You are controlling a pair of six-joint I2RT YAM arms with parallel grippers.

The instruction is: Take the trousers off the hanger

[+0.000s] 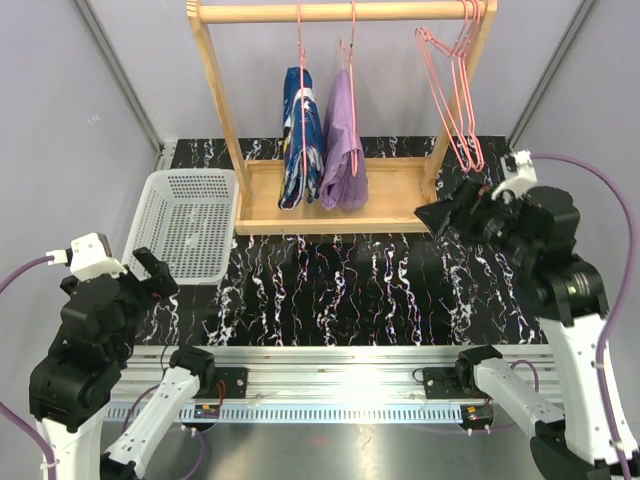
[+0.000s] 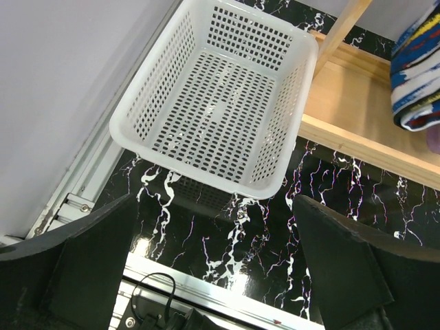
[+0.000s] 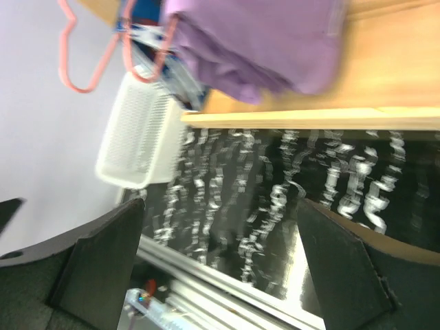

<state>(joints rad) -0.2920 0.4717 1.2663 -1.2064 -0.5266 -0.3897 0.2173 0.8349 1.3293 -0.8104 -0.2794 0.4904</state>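
Black marble-look tabletop (image 1: 350, 290), wooden rack (image 1: 400, 180) on its far edge. The top view catches both trousers on pink wire hangers (image 1: 300, 45): splashy blue pair (image 1: 300, 135), soft lilac pair (image 1: 343, 145). Left wrist mostly sees the perforated white basket (image 2: 220, 103), left edge. Both the left gripper (image 2: 220, 275) and right gripper (image 3: 220, 268) gape, empty.

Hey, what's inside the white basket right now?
Nothing: the white basket shows only its own bare perforated floor. The left wrist view looks straight in, so no part of its inside is covered.
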